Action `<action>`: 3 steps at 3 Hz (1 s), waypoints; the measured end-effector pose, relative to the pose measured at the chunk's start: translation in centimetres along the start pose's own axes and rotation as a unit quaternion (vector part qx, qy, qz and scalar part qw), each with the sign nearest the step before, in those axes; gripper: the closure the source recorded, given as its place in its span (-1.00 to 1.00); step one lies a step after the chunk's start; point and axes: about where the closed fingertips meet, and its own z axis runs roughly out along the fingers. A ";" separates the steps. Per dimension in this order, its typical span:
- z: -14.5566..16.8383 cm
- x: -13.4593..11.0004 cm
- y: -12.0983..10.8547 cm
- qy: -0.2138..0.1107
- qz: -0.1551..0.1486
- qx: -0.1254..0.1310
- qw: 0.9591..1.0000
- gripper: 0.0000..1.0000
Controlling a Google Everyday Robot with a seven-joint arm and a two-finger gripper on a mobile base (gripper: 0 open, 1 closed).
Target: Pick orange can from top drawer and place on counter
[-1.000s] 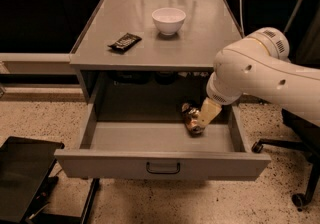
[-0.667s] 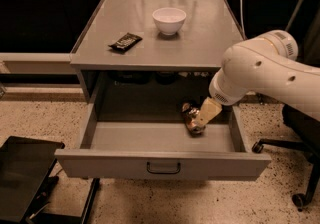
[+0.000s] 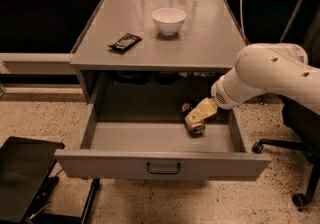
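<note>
The top drawer (image 3: 110, 164) is pulled fully open below the counter (image 3: 205, 43). The orange can (image 3: 195, 127) lies in the drawer's right half, about midway from front to back, with one silver end facing me. My gripper (image 3: 199, 116) reaches down into the drawer from the right and sits right on the can, covering most of its body. The white arm (image 3: 270, 75) bends in over the drawer's right side.
A white bowl (image 3: 169, 20) and a flat dark snack wrapper (image 3: 125, 42) lie on the counter. A black office chair (image 3: 300, 138) stands to the right of the drawer. A black flat object (image 3: 25, 178) sits on the floor at lower left.
The arm's upper part has swung a little to the right and down. The gripper has stayed at the can in the drawer.
</note>
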 end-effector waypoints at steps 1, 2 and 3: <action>0.0 0.0 0.0 0.000 -0.001 0.000 1.000 -1.00; 1.5 -0.9 1.2 -0.002 0.009 -0.013 1.000 -1.00; 4.0 -2.7 2.2 0.003 0.037 -0.033 0.999 -1.00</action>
